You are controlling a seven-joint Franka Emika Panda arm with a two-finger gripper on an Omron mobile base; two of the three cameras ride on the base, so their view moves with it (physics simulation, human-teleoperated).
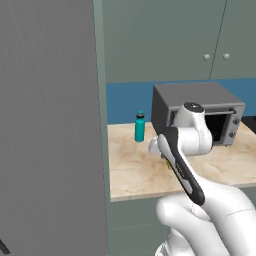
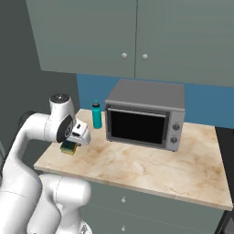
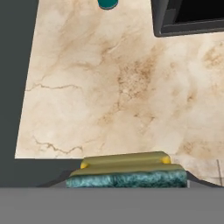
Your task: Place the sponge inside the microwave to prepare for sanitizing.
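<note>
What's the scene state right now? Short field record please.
setting: marble counter under grey cabinets
sponge: yellow with dark green layer, between the fingers of the hand, above the counter's left end
hand: shut on the sponge
small oven: grey box with dark window, door closed, at the back of the counter
bottle: teal, upright, left of the small oven
task status: sponge held, not yet placed

The gripper (image 2: 69,145) holds the sponge (image 2: 68,148) above the marble counter's (image 2: 151,169) front-left corner; a teal bottle (image 2: 96,114) stands beside the grey countertop oven (image 2: 146,114) along the back edge.
</note>
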